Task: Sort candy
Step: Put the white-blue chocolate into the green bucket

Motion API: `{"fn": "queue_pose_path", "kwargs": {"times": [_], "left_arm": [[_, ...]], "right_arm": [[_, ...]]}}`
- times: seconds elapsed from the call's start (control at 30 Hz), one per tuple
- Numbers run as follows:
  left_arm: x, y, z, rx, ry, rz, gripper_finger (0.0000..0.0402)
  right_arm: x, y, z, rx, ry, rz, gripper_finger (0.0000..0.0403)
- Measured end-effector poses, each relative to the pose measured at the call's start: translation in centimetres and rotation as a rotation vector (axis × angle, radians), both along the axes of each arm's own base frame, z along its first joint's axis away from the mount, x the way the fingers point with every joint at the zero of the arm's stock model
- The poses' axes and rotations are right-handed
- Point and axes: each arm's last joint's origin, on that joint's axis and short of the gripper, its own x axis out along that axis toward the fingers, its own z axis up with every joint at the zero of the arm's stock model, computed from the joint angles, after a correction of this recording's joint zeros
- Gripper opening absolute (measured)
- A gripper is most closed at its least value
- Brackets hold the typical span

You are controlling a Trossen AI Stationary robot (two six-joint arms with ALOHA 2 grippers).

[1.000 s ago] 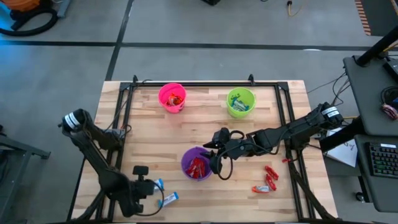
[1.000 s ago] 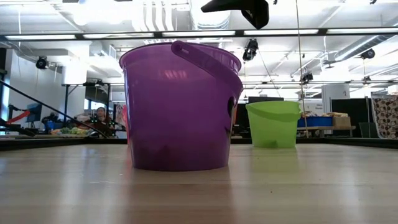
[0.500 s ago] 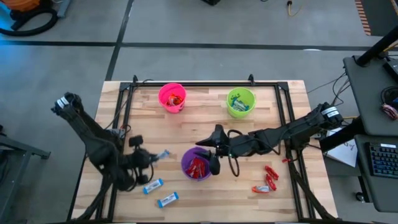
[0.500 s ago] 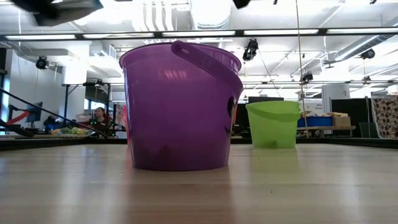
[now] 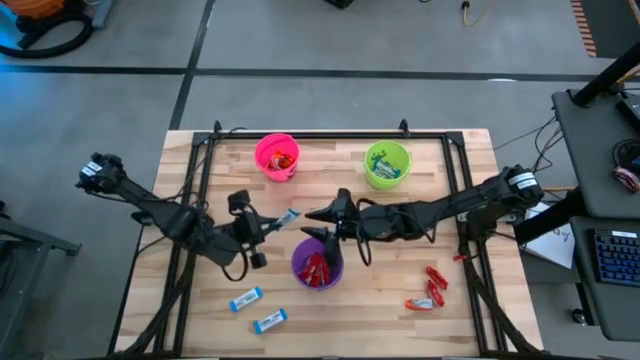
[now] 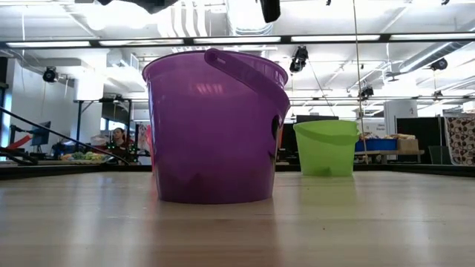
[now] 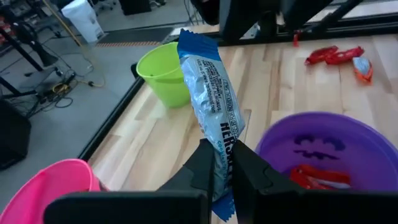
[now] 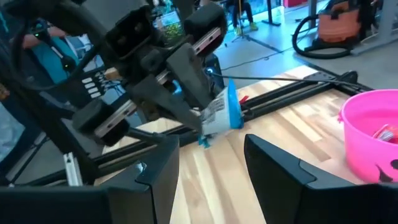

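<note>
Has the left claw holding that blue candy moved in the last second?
Yes. The left gripper, shut on the blue-and-white candy, has risen from the table's near edge to beside the purple cup, toward the pink cup.

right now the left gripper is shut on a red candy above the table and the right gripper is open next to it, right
Not quite: the candy in the left gripper has a blue-and-white wrapper, not red, as the left wrist view shows. The rest holds: the left gripper is shut on it above the table, and the right gripper is open beside it.
</note>
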Motion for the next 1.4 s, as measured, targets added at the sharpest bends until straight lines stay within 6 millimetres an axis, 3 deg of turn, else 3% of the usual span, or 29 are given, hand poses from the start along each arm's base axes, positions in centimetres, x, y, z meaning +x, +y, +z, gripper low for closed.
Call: {"fn": "queue_pose_path", "kwargs": {"times": [0.43,0.53,0.73,0.87,1.03,1.2,1.4], "left_arm": [[2.1,-0.3,0.0,0.000,-0.075,0.007,0.0006],[2.3,-0.1,-0.1,0.005,-0.074,0.015,0.0006],[2.4,0.0,-0.1,0.019,-0.061,-0.006,0.0009],[2.4,0.0,-0.1,0.018,-0.061,-0.005,0.0040],[2.2,0.3,-0.1,-0.003,-0.059,0.012,0.0111],[1.3,0.8,-0.1,-0.054,-0.030,0.034,0.0167],[0.3,1.4,-0.1,-0.146,-0.023,0.090,0.0184]], "right_arm": [[0.7,-1.9,0.9,-0.017,-0.026,0.031,0.0156],[0.7,-2.0,0.9,-0.026,-0.025,0.033,0.0125],[0.7,-2.0,0.9,-0.057,-0.022,0.035,0.0022],[0.7,-2.0,0.9,-0.051,-0.022,0.035,0.0015],[0.6,-2.5,1.0,-0.052,-0.002,0.027,0.0013],[-0.5,-5.1,1.5,-0.063,0.233,-0.097,0.0013],[-3.3,-10.5,1.9,-0.122,0.648,-0.408,0.0012]]}}
